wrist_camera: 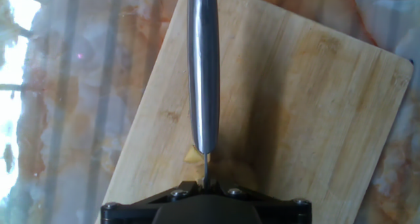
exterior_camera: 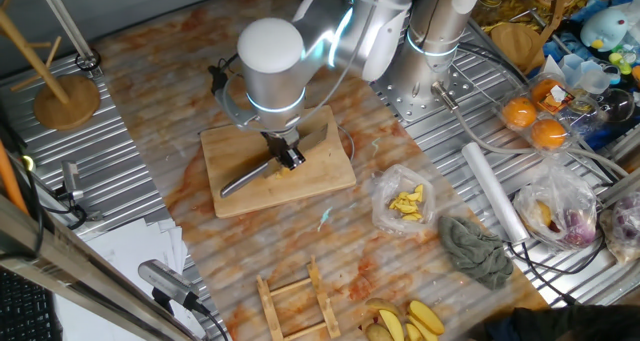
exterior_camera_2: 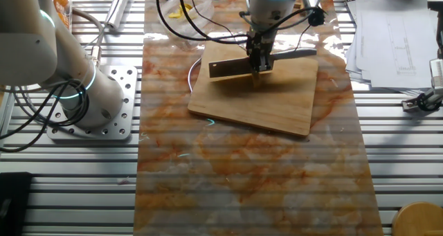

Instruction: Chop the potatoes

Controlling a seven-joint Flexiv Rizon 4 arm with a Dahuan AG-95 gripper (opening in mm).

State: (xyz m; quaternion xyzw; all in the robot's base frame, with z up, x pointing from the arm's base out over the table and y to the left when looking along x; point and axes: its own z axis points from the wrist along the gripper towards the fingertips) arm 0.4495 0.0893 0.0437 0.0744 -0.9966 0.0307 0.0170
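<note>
My gripper [exterior_camera: 290, 161] is shut on a steel knife [wrist_camera: 203, 66] and holds it edge-down on the wooden cutting board [exterior_camera: 300, 186]. In the hand view the round handle runs straight up from the gripper [wrist_camera: 205, 184], and the thin blade edge passes under the fingers. Pale yellow potato pieces [wrist_camera: 192, 156] lie on the board on both sides of the edge, right by the gripper. In the other fixed view the blade [exterior_camera_2: 228, 67] points left, the handle points right, and a small yellow bit of potato [exterior_camera_2: 257, 79] shows under the gripper [exterior_camera_2: 257, 68].
A clear bag of bright yellow pieces [exterior_camera: 407, 203] lies right of the board, beside a grey cloth [exterior_camera: 478, 249]. Yellow wedges [exterior_camera: 412, 321] and a small wooden rack [exterior_camera: 295, 303] are at the front. Oranges [exterior_camera: 520, 113] and bags crowd the right. A second arm's base [exterior_camera_2: 86, 101] stands nearby.
</note>
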